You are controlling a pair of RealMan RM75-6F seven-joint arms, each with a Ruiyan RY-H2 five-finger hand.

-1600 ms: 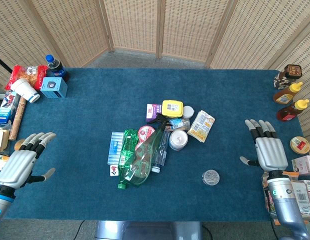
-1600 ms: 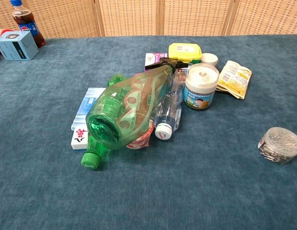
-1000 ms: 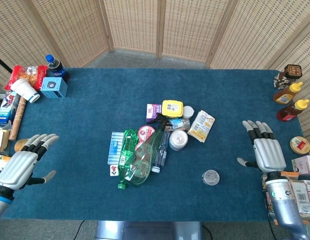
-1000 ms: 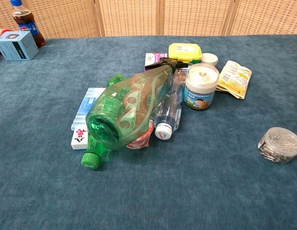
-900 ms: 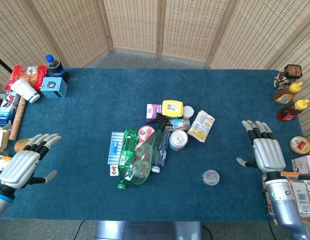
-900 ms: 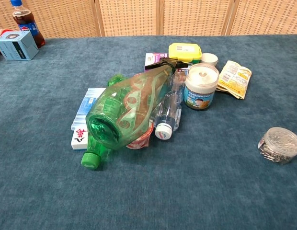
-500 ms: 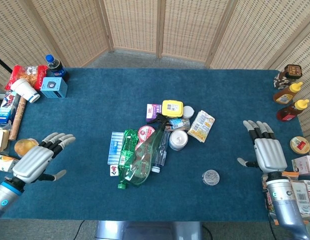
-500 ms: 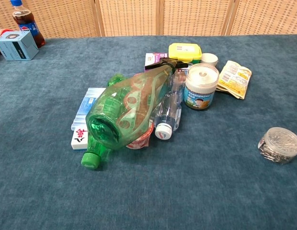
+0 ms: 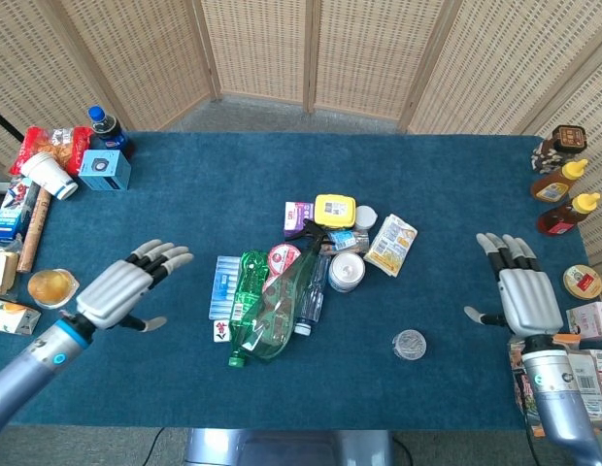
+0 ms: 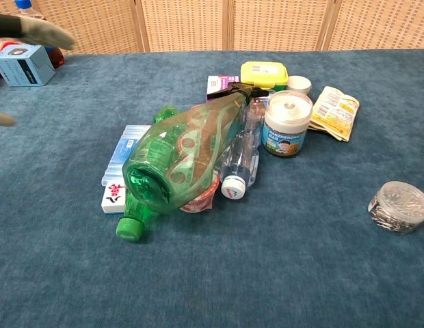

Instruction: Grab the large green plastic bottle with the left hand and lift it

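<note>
Head view: the large green plastic bottle [image 9: 278, 309] is seen lying on its side in the middle of the blue table [image 9: 184, 204], base toward seven o'clock and black-capped neck toward one o'clock, propped across a smaller green bottle [image 9: 245, 303] and a clear bottle [image 9: 309, 301]. The left hand [image 9: 121, 291] is held above the cloth at nine o'clock of the pile, fingers spread wide and empty, apart from the bottle. The right hand [image 9: 521, 291] is laid out flat and empty at three o'clock, near the table edge. The step in hand is judged to be the approach; no grasp has been made. Next, the left hand must be carried toward three o'clock and its fingers closed around the bottle's broad body, clear of the mahjong tile [image 9: 220, 331] and blue pack [image 9: 223, 281] beside it.
</note>
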